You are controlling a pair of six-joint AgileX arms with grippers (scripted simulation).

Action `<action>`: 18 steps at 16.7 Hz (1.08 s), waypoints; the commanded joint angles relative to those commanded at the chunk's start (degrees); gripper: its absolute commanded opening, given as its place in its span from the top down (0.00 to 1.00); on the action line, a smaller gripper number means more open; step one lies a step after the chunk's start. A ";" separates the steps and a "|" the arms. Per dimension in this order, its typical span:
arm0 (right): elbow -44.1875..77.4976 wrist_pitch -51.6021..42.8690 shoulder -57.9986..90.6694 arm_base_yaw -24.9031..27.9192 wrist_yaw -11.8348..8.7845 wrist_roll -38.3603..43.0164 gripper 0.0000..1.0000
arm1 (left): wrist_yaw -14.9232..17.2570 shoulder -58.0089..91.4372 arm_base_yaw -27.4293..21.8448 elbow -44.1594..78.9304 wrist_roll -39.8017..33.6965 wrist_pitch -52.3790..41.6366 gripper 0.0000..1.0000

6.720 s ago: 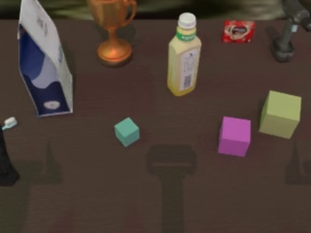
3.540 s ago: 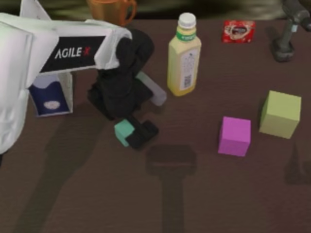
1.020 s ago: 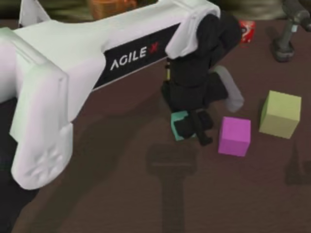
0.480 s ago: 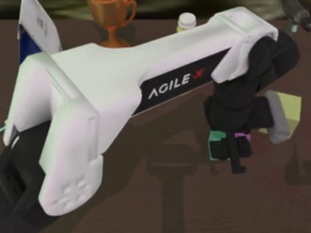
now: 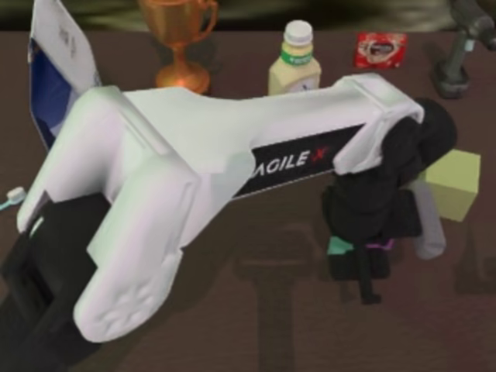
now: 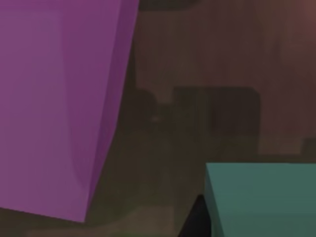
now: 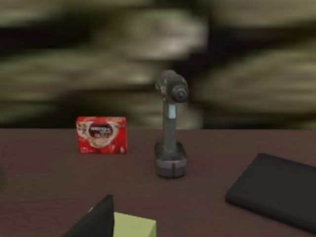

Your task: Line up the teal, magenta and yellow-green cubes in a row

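Left hand (image 5: 358, 267) is clamped on the teal cube (image 5: 339, 246), low over the counter (image 5: 256, 325) right next to the magenta cube (image 6: 54, 98). Yellow-green cube (image 5: 456, 182) sits just past those, toward the right edge.

The left pincer (image 5: 364, 267) covers most of the teal cube (image 5: 339, 246); only a sliver of the magenta cube (image 5: 379, 245) shows beside it.
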 joint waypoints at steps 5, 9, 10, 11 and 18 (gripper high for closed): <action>0.00 0.00 0.00 0.00 0.00 0.00 0.00 | 0.00 0.34 -0.07 -1.17 0.07 1.23 1.00; 0.00 0.00 0.00 0.00 0.00 0.00 0.00 | 0.00 0.34 -0.07 -1.17 0.07 1.23 0.70; 0.00 0.00 0.00 0.00 0.00 0.00 0.00 | 0.00 0.34 -0.07 -1.17 0.07 1.23 0.62; 0.00 0.00 0.00 0.00 0.00 0.00 0.00 | 0.00 0.34 -0.07 -1.17 0.07 1.23 0.55; 0.00 0.00 0.00 0.00 0.00 0.00 0.00 | 0.00 0.34 -0.07 -1.17 0.07 1.23 0.02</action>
